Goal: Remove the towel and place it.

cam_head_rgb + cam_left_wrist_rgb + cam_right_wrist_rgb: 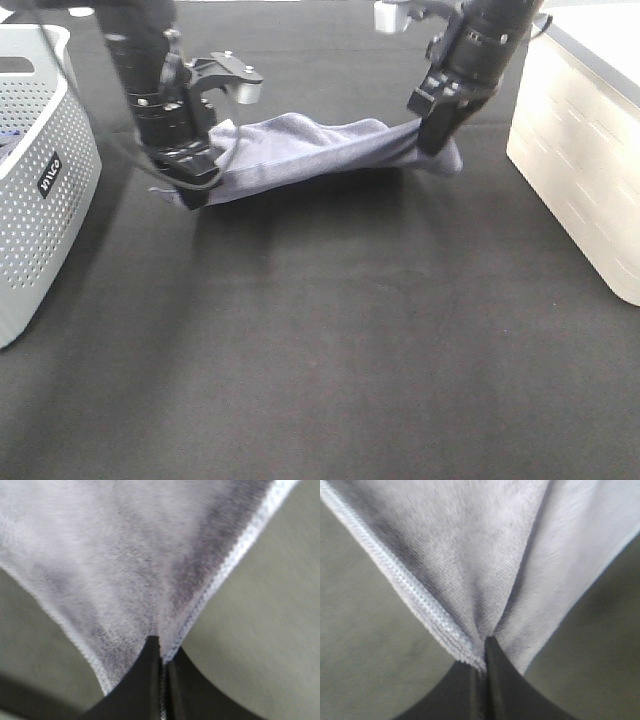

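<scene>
Exterior high view is showing the soft grey-lavender microfibre towel [300, 150] hanging stretched between two grippers, low over the black table surface [350, 360]. The left gripper [193, 185] and the right gripper [437, 135] are each pinching one hemmed end tightly.

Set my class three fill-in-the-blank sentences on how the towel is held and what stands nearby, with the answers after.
The towel is gripped by ___ grippers at once.
The left gripper and the right gripper are both ___ on it.
The white perforated basket stands at the ___ edge of the high view.
Answers: two; shut; left.
</scene>
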`<move>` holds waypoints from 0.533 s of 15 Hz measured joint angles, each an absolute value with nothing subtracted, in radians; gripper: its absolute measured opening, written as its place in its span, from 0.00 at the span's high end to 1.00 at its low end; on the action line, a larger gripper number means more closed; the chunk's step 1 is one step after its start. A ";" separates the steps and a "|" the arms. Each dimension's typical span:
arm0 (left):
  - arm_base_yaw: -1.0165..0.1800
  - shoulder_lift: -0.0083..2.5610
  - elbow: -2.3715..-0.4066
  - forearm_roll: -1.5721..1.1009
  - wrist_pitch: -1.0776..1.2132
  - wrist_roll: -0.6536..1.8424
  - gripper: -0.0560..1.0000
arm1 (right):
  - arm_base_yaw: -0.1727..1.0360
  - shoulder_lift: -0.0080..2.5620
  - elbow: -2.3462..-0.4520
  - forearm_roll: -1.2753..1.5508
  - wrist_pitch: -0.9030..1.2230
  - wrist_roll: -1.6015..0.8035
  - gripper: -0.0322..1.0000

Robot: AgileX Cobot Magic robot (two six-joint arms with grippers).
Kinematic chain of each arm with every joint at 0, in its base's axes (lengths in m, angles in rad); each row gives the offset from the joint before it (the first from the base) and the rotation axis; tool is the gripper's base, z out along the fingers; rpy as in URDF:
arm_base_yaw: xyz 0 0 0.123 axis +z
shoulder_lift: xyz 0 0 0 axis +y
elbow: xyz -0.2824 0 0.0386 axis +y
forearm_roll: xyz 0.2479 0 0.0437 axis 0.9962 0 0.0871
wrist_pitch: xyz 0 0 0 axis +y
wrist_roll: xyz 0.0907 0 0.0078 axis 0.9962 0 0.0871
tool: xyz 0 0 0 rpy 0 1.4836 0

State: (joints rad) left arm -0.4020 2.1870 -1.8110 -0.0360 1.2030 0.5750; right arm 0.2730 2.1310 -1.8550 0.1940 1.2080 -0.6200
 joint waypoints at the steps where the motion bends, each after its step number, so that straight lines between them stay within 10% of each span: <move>1: -0.402 2.161 -1.764 -0.042 1.202 0.576 0.95 | 0.273 2.131 -1.814 0.205 1.208 -0.608 0.96; 8: -0.432 2.137 -1.573 -0.123 1.195 0.591 0.95 | 0.275 2.083 -1.559 0.229 1.208 -0.535 0.96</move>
State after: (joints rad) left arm -0.4320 2.1370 -1.5730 -0.1230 1.1950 0.5910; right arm 0.2750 2.0830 -1.5590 0.2290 1.2080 -0.5350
